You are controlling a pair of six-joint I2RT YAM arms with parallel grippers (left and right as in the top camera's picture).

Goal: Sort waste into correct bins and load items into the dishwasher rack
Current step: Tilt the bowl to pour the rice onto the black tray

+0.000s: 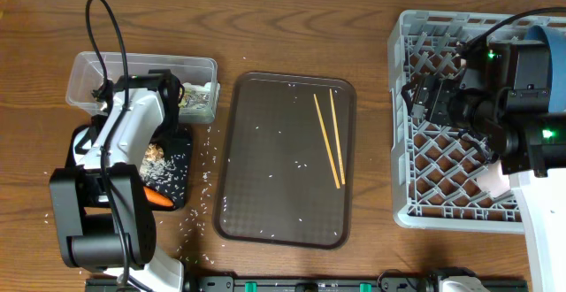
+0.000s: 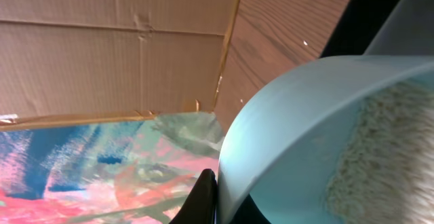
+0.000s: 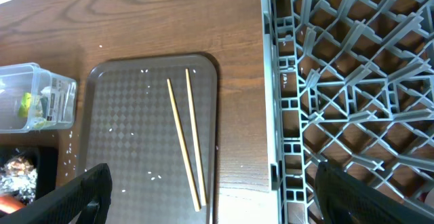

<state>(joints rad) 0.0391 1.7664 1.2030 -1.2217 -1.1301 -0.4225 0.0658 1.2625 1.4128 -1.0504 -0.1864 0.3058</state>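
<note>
Left gripper (image 2: 213,195) pinches the light-blue cup (image 2: 291,136) by its rim; light, rigid, slippery; right gripper (image 3: 207,193) spread above dishwasher rack (image 3: 325,81) left edge.

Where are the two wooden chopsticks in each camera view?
Overhead: chopsticks lie on the right half of the brown tray, mid-table.
Left wrist: not in it; a light-blue cup fills the view.
Right wrist: left of centre, on the same tray.
Shared landmark: the brown tray, beside the grey rack.
</note>
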